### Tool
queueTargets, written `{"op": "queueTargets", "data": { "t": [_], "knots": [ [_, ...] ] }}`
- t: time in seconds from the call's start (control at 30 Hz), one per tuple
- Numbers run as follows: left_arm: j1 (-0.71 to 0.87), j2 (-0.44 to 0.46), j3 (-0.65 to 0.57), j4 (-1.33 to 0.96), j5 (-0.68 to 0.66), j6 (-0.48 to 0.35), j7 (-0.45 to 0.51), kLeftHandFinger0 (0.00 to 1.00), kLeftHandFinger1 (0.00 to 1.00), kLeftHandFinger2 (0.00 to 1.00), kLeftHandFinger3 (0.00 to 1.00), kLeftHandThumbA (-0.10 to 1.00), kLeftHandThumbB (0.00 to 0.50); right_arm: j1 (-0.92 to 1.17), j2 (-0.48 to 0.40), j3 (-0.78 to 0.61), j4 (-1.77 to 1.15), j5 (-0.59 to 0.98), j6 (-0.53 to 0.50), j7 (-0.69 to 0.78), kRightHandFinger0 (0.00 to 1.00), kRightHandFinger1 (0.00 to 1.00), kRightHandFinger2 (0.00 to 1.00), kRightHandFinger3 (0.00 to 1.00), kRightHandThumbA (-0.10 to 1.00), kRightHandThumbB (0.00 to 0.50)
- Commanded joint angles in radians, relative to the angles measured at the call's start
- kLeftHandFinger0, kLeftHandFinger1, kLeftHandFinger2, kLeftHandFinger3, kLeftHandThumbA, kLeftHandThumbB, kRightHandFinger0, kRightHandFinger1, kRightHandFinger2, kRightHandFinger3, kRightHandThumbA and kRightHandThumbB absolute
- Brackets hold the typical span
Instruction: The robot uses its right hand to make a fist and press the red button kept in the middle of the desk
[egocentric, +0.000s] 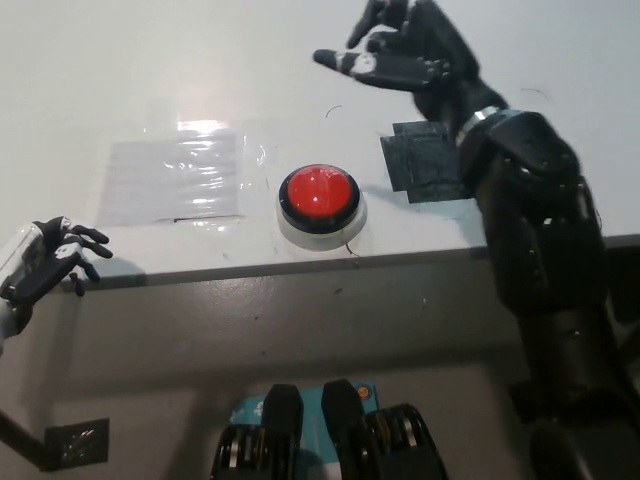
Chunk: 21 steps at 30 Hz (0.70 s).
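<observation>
The red button (319, 194) sits in its white round base near the front edge of the white desk (150, 70), uncovered. My black right hand (405, 52) hangs in the air beyond and to the right of the button, well apart from it, fingers partly curled and holding nothing. My white left hand (45, 265) rests at the desk's front edge at the far left, its dark fingers curled loosely and empty.
A patch of clear tape (175, 178) lies left of the button. A black taped square (425, 162) lies right of it, partly under my right forearm. The desk's front edge runs just below the button.
</observation>
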Motion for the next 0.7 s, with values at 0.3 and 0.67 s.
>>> {"op": "queueTargets", "data": {
  "t": [0.3,0.67],
  "knots": [
    [0.007,0.022,0.02,-0.03,-0.012,-0.012,0.0,0.21,0.29,0.42,0.56,0.47,0.0,0.052,-0.167,-0.074,-0.119,0.049,-0.081,0.058,0.0,0.08,0.31,0.25,1.0,0.487],
    [0.011,0.028,0.026,-0.01,-0.001,-0.02,0.006,0.27,0.33,0.45,0.59,0.49,0.0,0.25,-0.286,-0.155,-0.362,0.092,0.037,0.031,0.22,0.32,0.39,0.53,1.0,0.496]
  ]
}}
